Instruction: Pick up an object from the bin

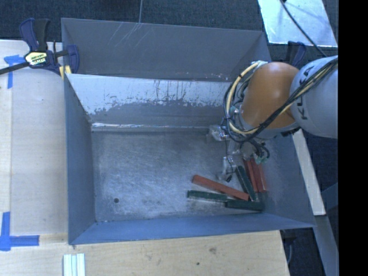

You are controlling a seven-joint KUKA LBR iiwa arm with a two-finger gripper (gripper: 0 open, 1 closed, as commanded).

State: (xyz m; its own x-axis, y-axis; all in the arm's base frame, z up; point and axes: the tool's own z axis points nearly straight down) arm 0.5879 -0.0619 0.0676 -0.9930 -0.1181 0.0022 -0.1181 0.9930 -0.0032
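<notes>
Bin (80, 154) seen from above, with the arm entering from the right. The gripper (230, 168) hangs low over the floor of the bin in its near right corner, below the orange cover (270, 96) and the looped cables (236, 105) at the wrist. Whether it is open or closed cannot be told, and nothing can be seen held in it.

A small heap of sticks lies in that corner. The brown stick (221, 187) lies just below the gripper's tip, towards the near wall; whether the two touch cannot be told. Its long axis runs slantwise, the left end farther from the near wall and the right end nearer to it, where it goes in among the other sticks.

The green stick (210, 195) lies just beside the brown stick on the near side. It runs almost parallel to the near wall, and its left end is level with the brown stick's left end.

The red stick (257, 176) and the dark stick (244, 181) lie just right of the gripper, side by side. Both run steeply from the far side to the near side, beyond the right ends of the other two.
</notes>
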